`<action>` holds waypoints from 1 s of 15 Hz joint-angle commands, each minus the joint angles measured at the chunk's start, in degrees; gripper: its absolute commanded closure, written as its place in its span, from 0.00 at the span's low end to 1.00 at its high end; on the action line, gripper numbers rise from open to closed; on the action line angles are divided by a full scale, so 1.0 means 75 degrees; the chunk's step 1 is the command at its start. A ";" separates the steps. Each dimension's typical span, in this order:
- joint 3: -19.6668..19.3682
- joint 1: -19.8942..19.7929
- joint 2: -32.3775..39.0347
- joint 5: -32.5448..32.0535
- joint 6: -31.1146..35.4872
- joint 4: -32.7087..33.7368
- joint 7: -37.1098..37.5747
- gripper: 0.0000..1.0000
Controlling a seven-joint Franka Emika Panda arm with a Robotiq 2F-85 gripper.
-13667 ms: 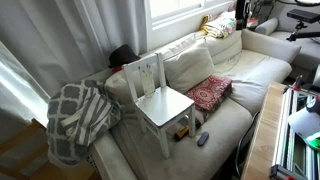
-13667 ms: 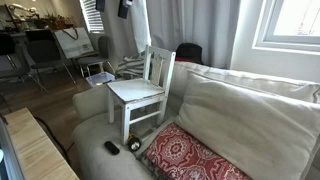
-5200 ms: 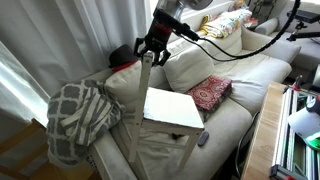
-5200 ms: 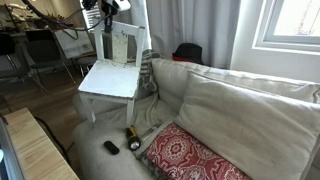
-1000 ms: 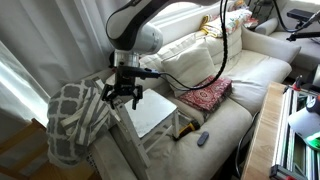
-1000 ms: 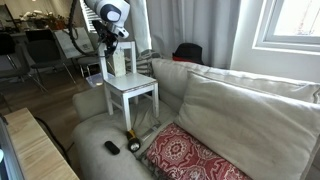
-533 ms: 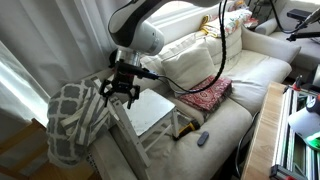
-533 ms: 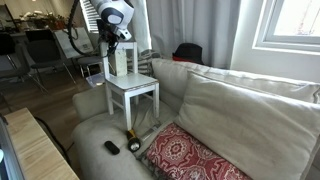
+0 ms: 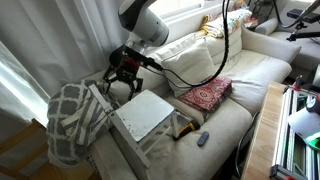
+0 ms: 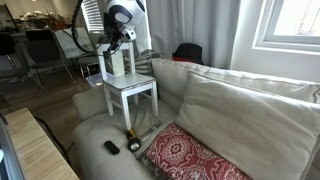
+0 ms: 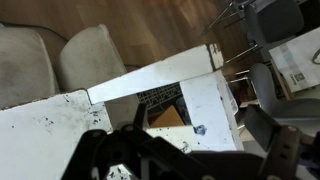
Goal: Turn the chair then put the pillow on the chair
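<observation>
The small white chair [image 9: 145,115] stands on the sofa's end, its slatted back toward the blanket; it also shows in an exterior view [image 10: 130,85]. My gripper [image 9: 122,82] is open and hovers just above the top of the chair back [image 10: 115,48]. In the wrist view my gripper [image 11: 190,142] has its fingers spread wide over the white chair [image 11: 190,95], with nothing between them. The cream pillow [image 9: 190,65] leans against the sofa back, apart from the chair, and also shows in an exterior view [image 10: 250,120].
A red patterned cushion [image 9: 208,93] [image 10: 190,155] lies on the sofa seat. A grey-and-white blanket [image 9: 75,115] hangs over the armrest. A dark remote [image 9: 203,139] [image 10: 111,147] and a small yellow-black object [image 10: 132,142] lie near the chair legs. A wooden table edge [image 10: 35,150] stands in front.
My gripper has come down and moved far sideways to above the chair back. The chair stays on the sofa, its back now turned toward the armrest.
</observation>
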 commanded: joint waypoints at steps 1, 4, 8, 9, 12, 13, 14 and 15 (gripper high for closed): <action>-0.0300 -0.0091 -0.0443 0.0320 -0.0297 -0.0296 -0.0182 0.00; -0.0609 -0.0097 -0.0809 0.0263 -0.0095 -0.0442 -0.0063 0.00; -0.1350 -0.0051 -0.1461 0.0038 0.0738 -0.0847 0.0574 0.00; -0.1536 -0.0095 -0.1567 -0.0040 0.0936 -0.0936 0.0679 0.00; -0.2060 -0.0200 -0.1782 -0.0264 0.1576 -0.1163 0.1032 0.00; -0.2220 -0.0226 -0.1821 -0.0362 0.1850 -0.1241 0.1129 0.00; -0.2357 -0.0280 -0.1776 -0.0436 0.2184 -0.1331 0.1139 0.00; -0.2485 -0.0297 -0.1737 -0.0523 0.2510 -0.1416 0.1281 0.00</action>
